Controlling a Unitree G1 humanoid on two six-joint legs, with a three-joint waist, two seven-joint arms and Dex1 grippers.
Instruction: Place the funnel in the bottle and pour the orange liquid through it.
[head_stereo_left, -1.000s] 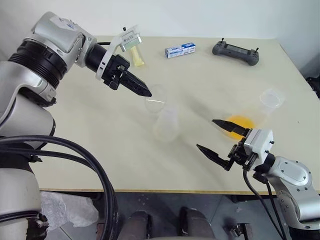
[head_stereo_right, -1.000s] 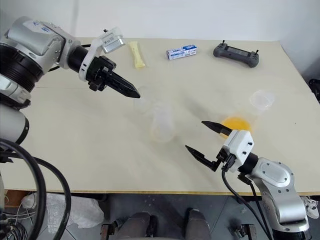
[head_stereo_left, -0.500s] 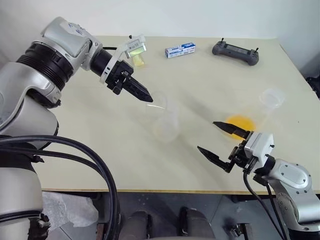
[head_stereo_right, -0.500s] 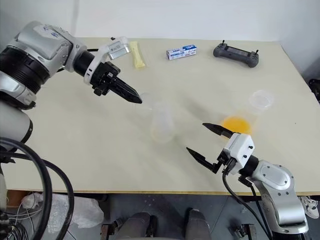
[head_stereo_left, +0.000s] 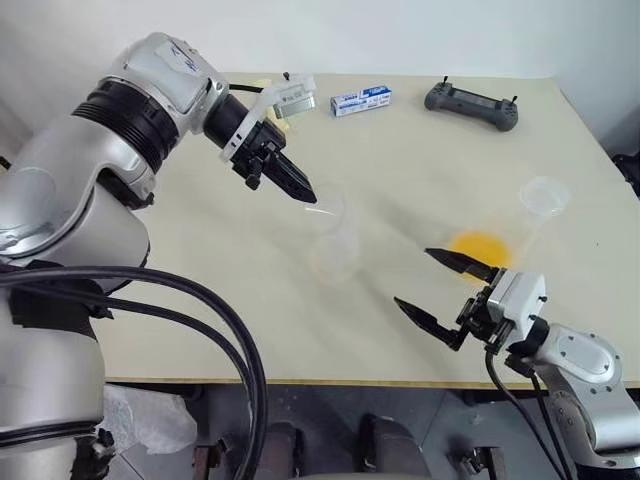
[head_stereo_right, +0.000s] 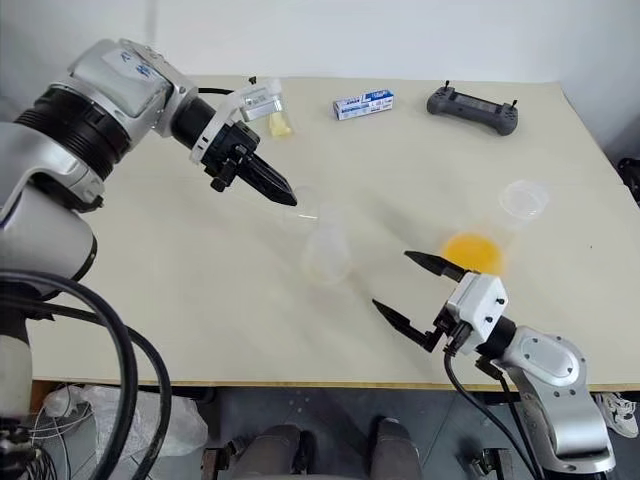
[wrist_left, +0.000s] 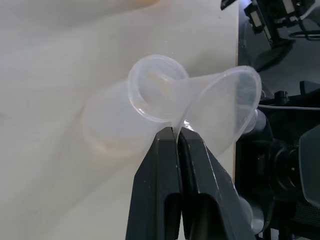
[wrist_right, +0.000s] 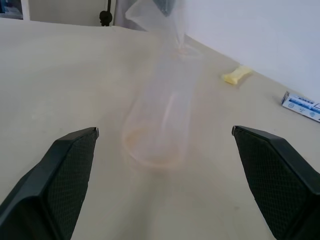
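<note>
I've got the bottle (head_stereo_left: 333, 245) standing mid-table (head_stereo_left: 200, 270), with the funnel (wrist_left: 220, 112) just above and beside its neck. The container of orange liquid (head_stereo_left: 478, 244) sits to its right; a box (head_stereo_left: 360, 100) and controller (head_stereo_left: 471, 103) lie along the far edge.

We list a clear, colourless funnel (wrist_left: 220, 107) and a clear, colourless bottle (wrist_left: 122, 122) on a pale cream table (head_stereo_left: 200, 270), with an orange-yellow pool of liquid (head_stereo_left: 478, 244) in a clear container (head_stereo_left: 530, 215). We also note a pale yellow packet (head_stereo_right: 280, 123), a white box with blue print (head_stereo_left: 360, 100) and a dark grey controller (head_stereo_left: 471, 103). Both grippers, left (head_stereo_left: 303, 193) and right (head_stereo_left: 440, 290), have black fingers on silver-grey arms.
</note>
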